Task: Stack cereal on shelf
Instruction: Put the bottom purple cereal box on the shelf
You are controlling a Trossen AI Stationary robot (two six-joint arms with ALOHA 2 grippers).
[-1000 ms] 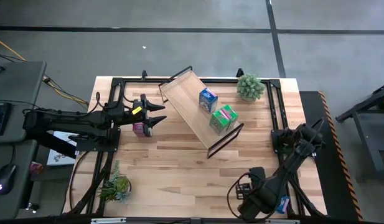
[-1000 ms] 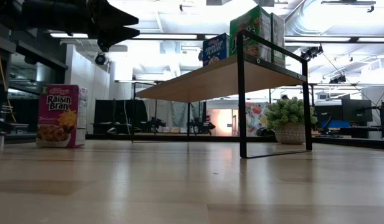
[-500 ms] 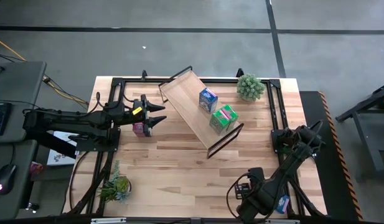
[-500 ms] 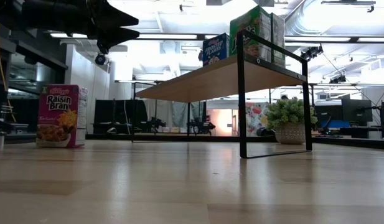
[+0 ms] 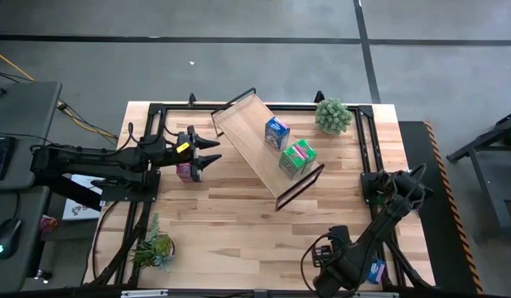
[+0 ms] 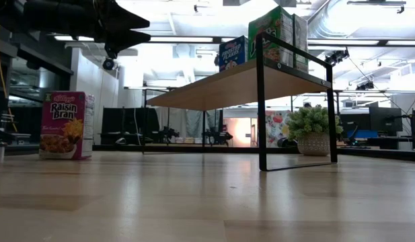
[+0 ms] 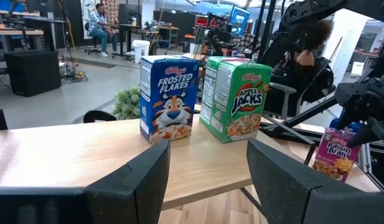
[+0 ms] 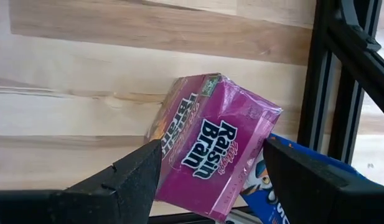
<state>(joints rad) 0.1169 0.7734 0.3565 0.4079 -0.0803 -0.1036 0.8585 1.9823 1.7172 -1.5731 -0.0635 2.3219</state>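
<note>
The shelf (image 5: 253,142) stands slantwise at the table's far middle. A blue cereal box (image 5: 277,132) and two green ones (image 5: 297,157) stand upright on its board; they also show in the left wrist view (image 7: 168,96) (image 7: 236,96). A magenta Raisin Bran box (image 6: 66,125) stands upright on the table left of the shelf. My left gripper (image 5: 210,152) is open and empty above and beside it, pointing at the shelf. My right gripper (image 8: 210,186) is open at the near right corner, its fingers on either side of a second magenta box (image 8: 210,146), which rests partly on a blue box (image 8: 272,186).
A potted plant (image 5: 333,116) stands at the far right and another (image 5: 153,248) at the near left corner. A black frame (image 5: 367,149) runs around the table's edges. Bare planks lie between the shelf and the near edge.
My right arm has come down a little. The boxes and the shelf have stayed where they were.
</note>
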